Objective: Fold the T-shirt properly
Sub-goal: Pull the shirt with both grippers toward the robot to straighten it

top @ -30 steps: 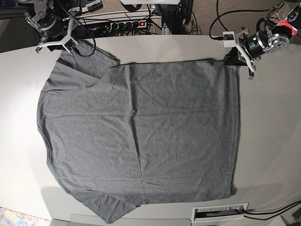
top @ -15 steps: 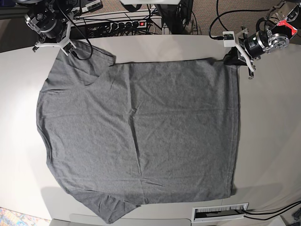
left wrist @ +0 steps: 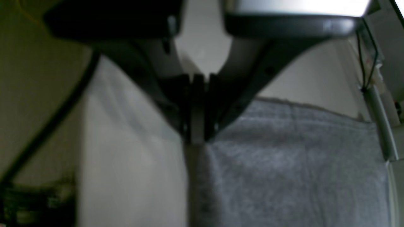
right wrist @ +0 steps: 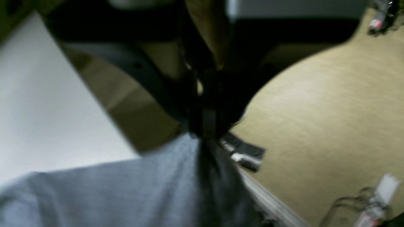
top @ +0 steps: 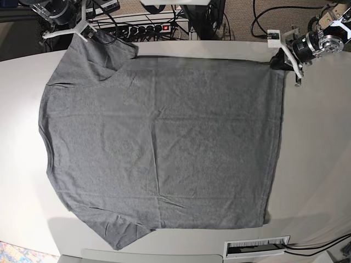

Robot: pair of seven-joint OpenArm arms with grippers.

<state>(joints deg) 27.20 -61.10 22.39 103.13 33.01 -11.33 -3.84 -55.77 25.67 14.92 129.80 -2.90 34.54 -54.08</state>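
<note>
Grey T-shirt spread flat over most of the white table, front or back down impossible to tell, a few soft creases across the middle. Left gripper clamped shut on the shirt's hem corner at the far edge of the table; in the left wrist view the two dark fingers pressed together with a thin pleat of cloth pinched between them, the rest of the fabric falling away below and to one side of the tips, bare tabletop on the other side. Right gripper closed on the sleeve edge at the opposite far corner; in the right wrist view the tips meeting over a dark bunched fold, grey cloth spreading below them, tan floor beyond.

Between the two grippers, past the table's far edge: a black power strip with a red switch and a tangle of black cables. Well away from either hand, at the near edge of the table, a white slotted vent, just clear of the shirt's lower corner.
</note>
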